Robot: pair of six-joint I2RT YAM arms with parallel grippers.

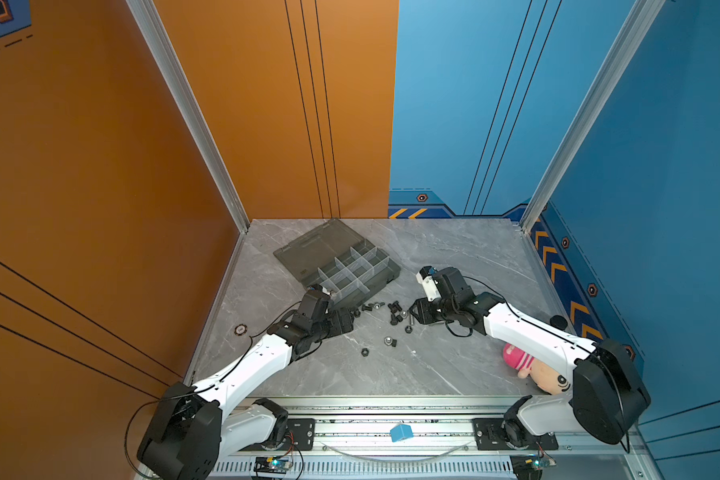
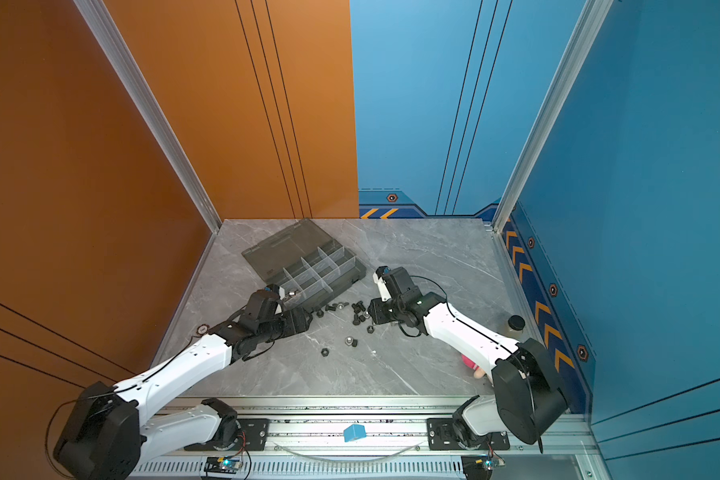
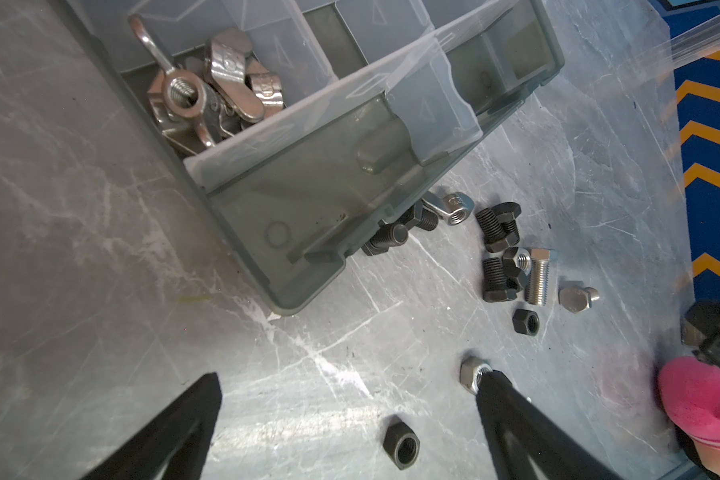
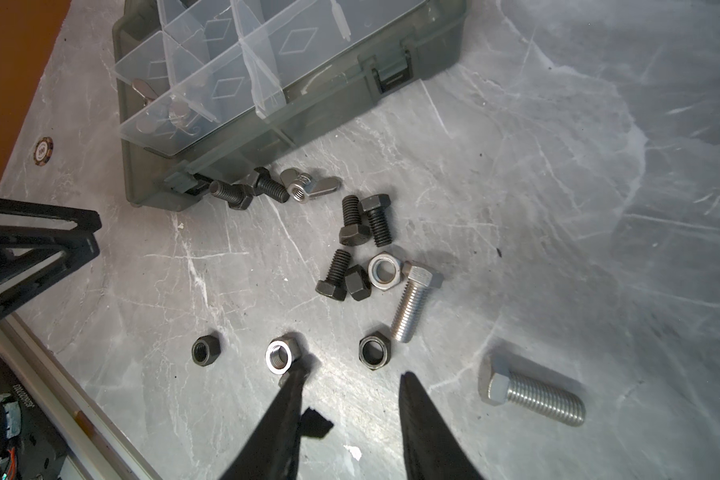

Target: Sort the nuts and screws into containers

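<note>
we see the organizer box [image 1: 391, 275] lying open and askew toward the back left of the grey table [image 1: 466, 257], its flat lid [image 1: 321, 245] folded back on the far side. our left gripper [image 3: 348, 380] hovers low just in front of the box's near corner, jaws spread wide and holding nothing. in the left wrist view one fingertip [image 3: 491, 386] overlaps a silver nut [image 3: 470, 368], and we cannot tell whether they touch. a black nut [image 3: 402, 446] lies on the table between the two fingers. the corner compartment nearest this gripper is empty, and the one behind it holds a heap of silver wing nuts [image 3: 208, 87].

our right gripper [image 4: 352, 376] sits low over the loose pile, jaws partly apart with nothing between them. a thin black nut [image 4: 374, 353] lies just beyond its tips, and a silver bolt [image 4: 533, 397] lies apart from the rest.

the other screws and nuts are scattered on the table in front of the box, between our two grippers: black screws [image 4: 377, 220], a second silver bolt [image 4: 414, 303] and a shiny hex nut [image 4: 385, 272] touching it. two more dark screws [image 4: 231, 193] and a lone wing nut [image 4: 308, 187] lie right against the box's front wall.

a pink plush toy [image 1: 520, 361] lies beneath the right arm.
</note>
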